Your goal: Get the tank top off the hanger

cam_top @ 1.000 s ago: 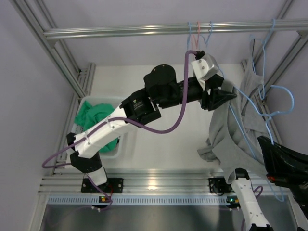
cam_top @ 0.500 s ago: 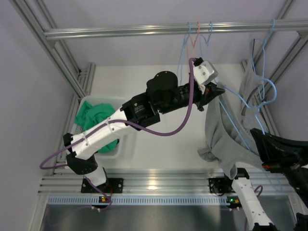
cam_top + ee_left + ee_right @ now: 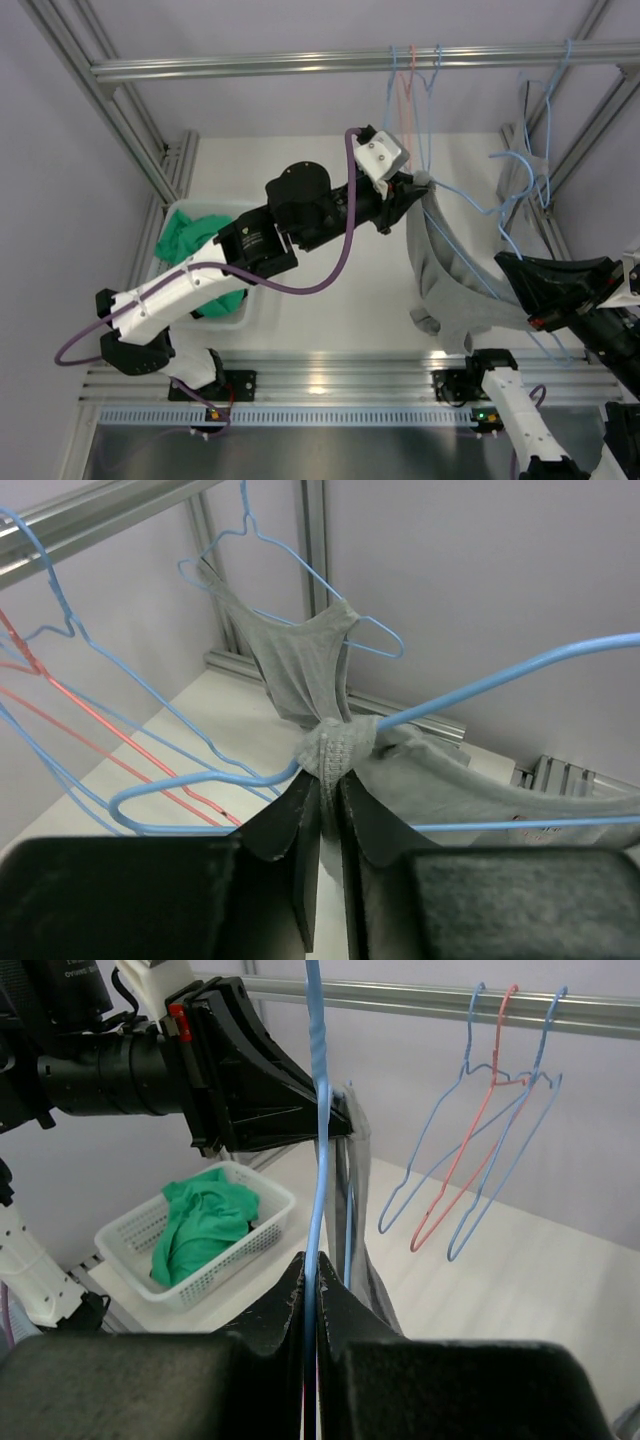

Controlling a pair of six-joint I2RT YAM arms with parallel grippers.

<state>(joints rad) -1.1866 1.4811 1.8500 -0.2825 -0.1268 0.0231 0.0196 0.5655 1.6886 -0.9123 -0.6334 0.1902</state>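
Above the desk, the left gripper (image 3: 322, 780) pinches a bunched strap of the tank top (image 3: 450, 290); the right gripper (image 3: 312, 1265) clamps the blue hanger (image 3: 318, 1110). The garment seems half-freed, wire still threading it.

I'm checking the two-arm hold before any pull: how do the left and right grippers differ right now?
The left gripper pinches bunched fabric of the grey tank top, while the right gripper clamps the blue wire hanger. The left gripper reaches far over the table; the right gripper sits near its right edge. Both are shut on what they hold.
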